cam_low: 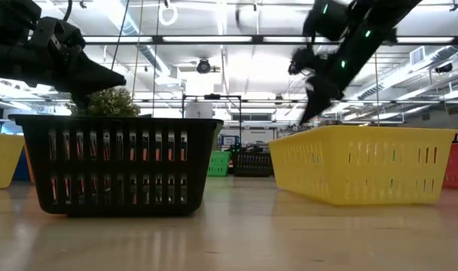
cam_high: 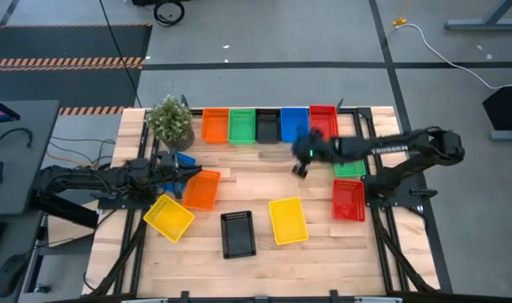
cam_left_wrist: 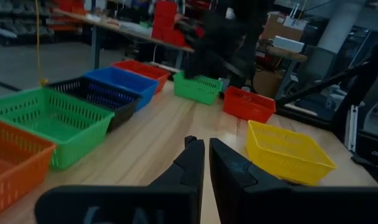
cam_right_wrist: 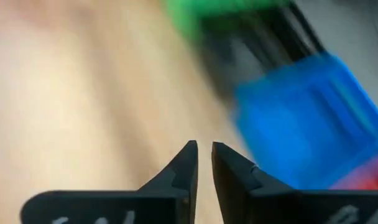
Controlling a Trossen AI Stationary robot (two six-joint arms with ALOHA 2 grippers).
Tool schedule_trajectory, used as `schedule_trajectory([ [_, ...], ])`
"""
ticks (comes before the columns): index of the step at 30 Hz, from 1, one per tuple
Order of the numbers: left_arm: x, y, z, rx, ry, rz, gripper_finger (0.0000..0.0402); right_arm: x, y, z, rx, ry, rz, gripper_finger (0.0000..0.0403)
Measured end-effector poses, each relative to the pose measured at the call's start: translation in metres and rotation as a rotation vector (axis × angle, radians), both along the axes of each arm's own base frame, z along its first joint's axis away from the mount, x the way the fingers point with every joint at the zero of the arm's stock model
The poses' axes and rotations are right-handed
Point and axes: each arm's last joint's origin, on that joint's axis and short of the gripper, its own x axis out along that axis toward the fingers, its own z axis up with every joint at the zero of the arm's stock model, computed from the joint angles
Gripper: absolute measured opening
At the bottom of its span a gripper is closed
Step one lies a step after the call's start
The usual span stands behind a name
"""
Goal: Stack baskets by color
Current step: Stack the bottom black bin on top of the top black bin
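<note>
Five baskets stand in a row along the far edge: orange (cam_high: 215, 125), green (cam_high: 242, 125), black (cam_high: 267, 126), blue (cam_high: 294, 124), red (cam_high: 323, 120). Loose on the table lie two yellow ones (cam_high: 288, 220) (cam_high: 168, 216), a black (cam_high: 237, 233), an orange (cam_high: 201, 188), a red (cam_high: 349, 199), a green (cam_high: 349, 168) partly under the right arm, and a blue (cam_high: 185, 159) mostly hidden. My right gripper (cam_high: 300, 168) hovers in front of the blue basket (cam_right_wrist: 301, 124), tipped down, shut and holding nothing. My left gripper (cam_high: 184, 172) hangs level near the orange one, shut and holding nothing (cam_left_wrist: 206, 152).
A potted plant (cam_high: 170, 120) stands at the far left corner beside the row. Bare wood (cam_high: 256, 181) lies in the table's middle between the row and the loose baskets. The right arm (cam_left_wrist: 220, 43) reaches over the green basket.
</note>
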Motion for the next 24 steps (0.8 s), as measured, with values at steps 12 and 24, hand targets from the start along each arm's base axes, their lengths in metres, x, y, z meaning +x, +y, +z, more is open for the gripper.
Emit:
schedule_trajectory([
  [12, 0.0, 0.0, 0.012, 0.061, -0.108, 0.003, 0.0036, 0.073, 0.154, -0.015, 0.03, -0.425, 0.692, 0.0032],
  [24, 0.0, 0.0, 0.011, -0.019, -0.12, 0.002, 0.0027, 0.155, 0.222, 0.002, 0.104, -0.152, 0.722, 0.0067],
])
